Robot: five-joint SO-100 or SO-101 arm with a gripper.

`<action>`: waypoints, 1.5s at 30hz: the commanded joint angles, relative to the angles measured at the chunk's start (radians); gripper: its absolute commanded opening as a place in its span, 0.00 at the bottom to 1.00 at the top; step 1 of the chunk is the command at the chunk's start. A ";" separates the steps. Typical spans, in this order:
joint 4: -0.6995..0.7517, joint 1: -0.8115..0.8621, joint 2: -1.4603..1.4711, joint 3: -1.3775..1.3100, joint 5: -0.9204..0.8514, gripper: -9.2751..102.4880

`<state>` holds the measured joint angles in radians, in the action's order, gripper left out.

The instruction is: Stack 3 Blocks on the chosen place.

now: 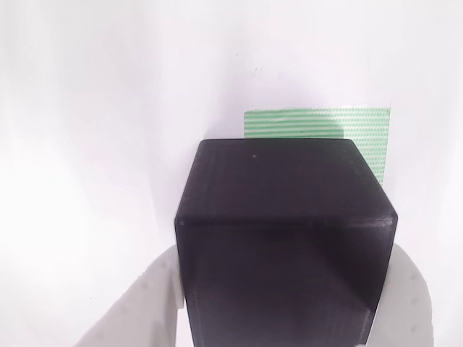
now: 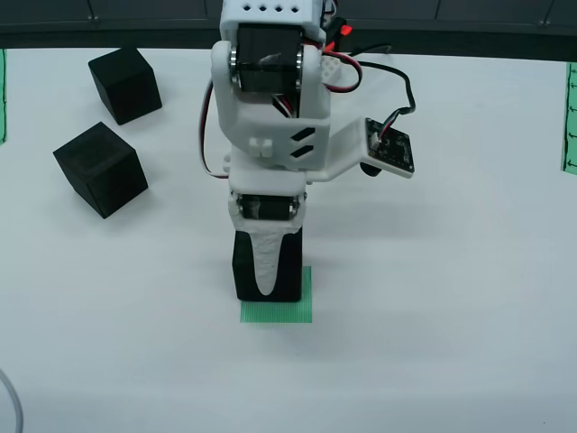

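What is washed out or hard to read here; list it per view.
View riding on the gripper: the white table is overexposed, the held block a near-featureless dark mass. View from above: even light, sharp, soft shadows beside the two loose blocks.

White tabletop [image 2: 469,298], green strips at side edges [image 2: 570,117] – dark band along top [image 2: 135,36]

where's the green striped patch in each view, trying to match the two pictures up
View that rides on the gripper: the striped patch sits right of centre, just beyond the held block, which hides its near-left part.
View from above: the patch lies low in the middle, under the arm, its upper left covered by the same block.
Shared landmark: the black block between the jaws, overlapping the patch in both views.
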<state>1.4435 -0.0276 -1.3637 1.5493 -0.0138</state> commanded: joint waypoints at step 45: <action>0.048 -0.018 0.129 -0.221 0.054 0.37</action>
<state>1.4941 -0.0399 -1.2303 1.3637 0.0399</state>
